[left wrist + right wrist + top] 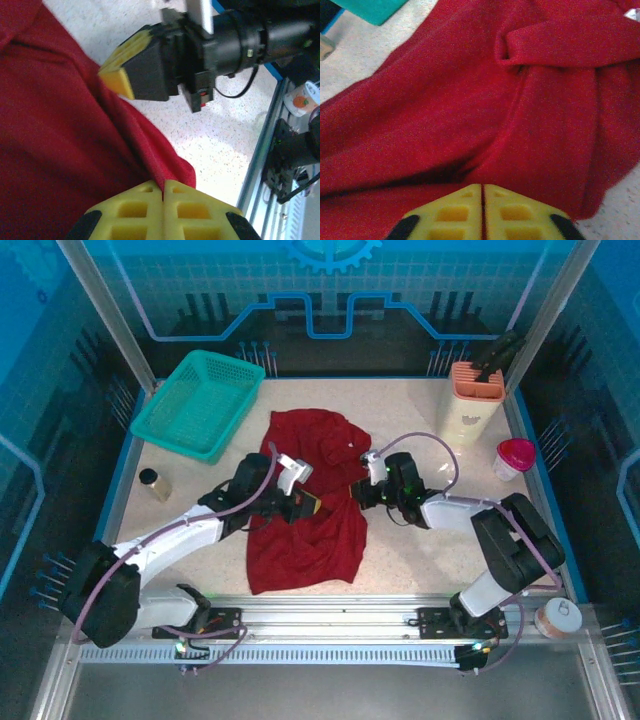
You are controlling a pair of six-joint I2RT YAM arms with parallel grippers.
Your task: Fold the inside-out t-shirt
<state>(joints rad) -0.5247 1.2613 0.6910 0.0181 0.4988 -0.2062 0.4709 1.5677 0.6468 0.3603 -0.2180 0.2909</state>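
The dark red t-shirt point(310, 515) lies rumpled in the middle of the table, with its small white tag point(632, 14) at the far corner of the right wrist view. My left gripper point(318, 506) is above the shirt's middle, shut on nothing. My right gripper point(357, 490) meets the shirt's right edge, facing the left one a short way off. It is slightly open, with a thin sliver of red cloth showing between its fingers point(515, 212). The right gripper's yellow tip point(117, 80) touches the shirt edge.
A teal basket point(200, 405) stands at the back left, with a small brown jar point(153, 483) by the left edge. An orange holder point(476, 390) and a pink-lidded cup point(513, 458) stand at the back right. A white cup point(558, 617) sits beyond the front right rail.
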